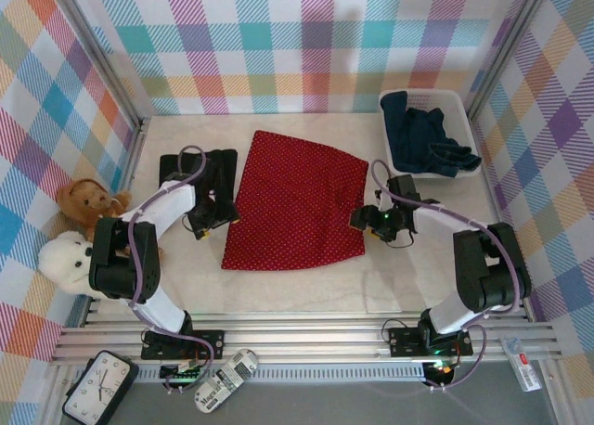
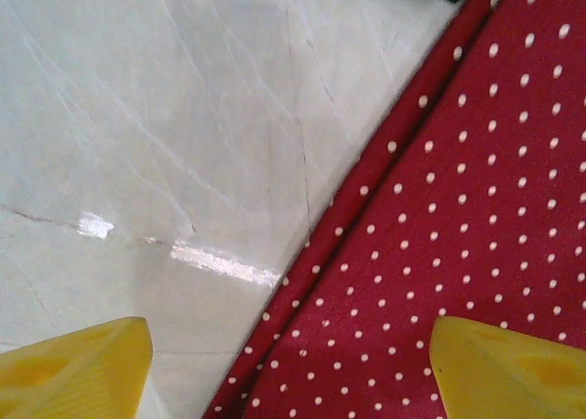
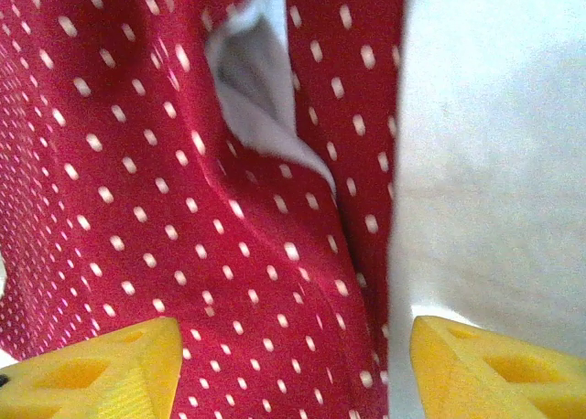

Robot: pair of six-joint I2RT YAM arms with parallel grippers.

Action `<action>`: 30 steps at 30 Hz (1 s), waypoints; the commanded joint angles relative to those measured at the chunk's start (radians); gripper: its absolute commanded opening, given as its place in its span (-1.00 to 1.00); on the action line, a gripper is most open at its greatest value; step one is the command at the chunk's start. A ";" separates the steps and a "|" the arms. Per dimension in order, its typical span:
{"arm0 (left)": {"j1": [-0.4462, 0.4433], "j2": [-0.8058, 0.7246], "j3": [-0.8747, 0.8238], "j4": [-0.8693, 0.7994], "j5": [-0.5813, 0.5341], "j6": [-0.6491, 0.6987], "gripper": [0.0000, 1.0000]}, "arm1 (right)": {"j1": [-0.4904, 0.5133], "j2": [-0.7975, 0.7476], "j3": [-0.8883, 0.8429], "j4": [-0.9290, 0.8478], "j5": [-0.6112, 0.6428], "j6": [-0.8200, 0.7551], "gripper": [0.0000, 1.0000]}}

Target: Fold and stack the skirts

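1. Red dotted skirt [image 1: 297,202] is lying spread flat at the centre of the table [image 1: 306,290].
2. Left gripper [image 1: 212,219] is hovering at the skirt's left edge. Its jaws are standing wide, straddling the hem, with nothing clamped.
3. Right gripper [image 1: 364,219] is sitting at the skirt's right edge, jaws gaping wide over rucked cloth.
4. Black skirt [image 1: 221,163] is lying folded, just upper left of the red one.
5. Denim skirts [image 1: 422,137] are lying heaped in the basket [image 1: 418,95], upper right.

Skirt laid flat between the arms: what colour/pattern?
The skirt is red with tiny white dots, clearest in the left wrist view.
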 commanded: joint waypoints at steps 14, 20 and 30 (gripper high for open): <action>0.010 0.116 -0.006 0.059 0.176 0.047 -0.28 | 0.038 0.029 -0.036 0.048 -0.028 -0.006 -0.12; -0.010 0.147 0.009 0.055 0.182 0.054 -0.51 | 0.050 0.045 -0.037 0.065 -0.021 -0.003 -0.42; 0.031 -0.037 -0.033 0.054 -0.023 0.001 -1.00 | 0.049 -0.039 -0.067 0.096 -0.004 -0.006 -0.97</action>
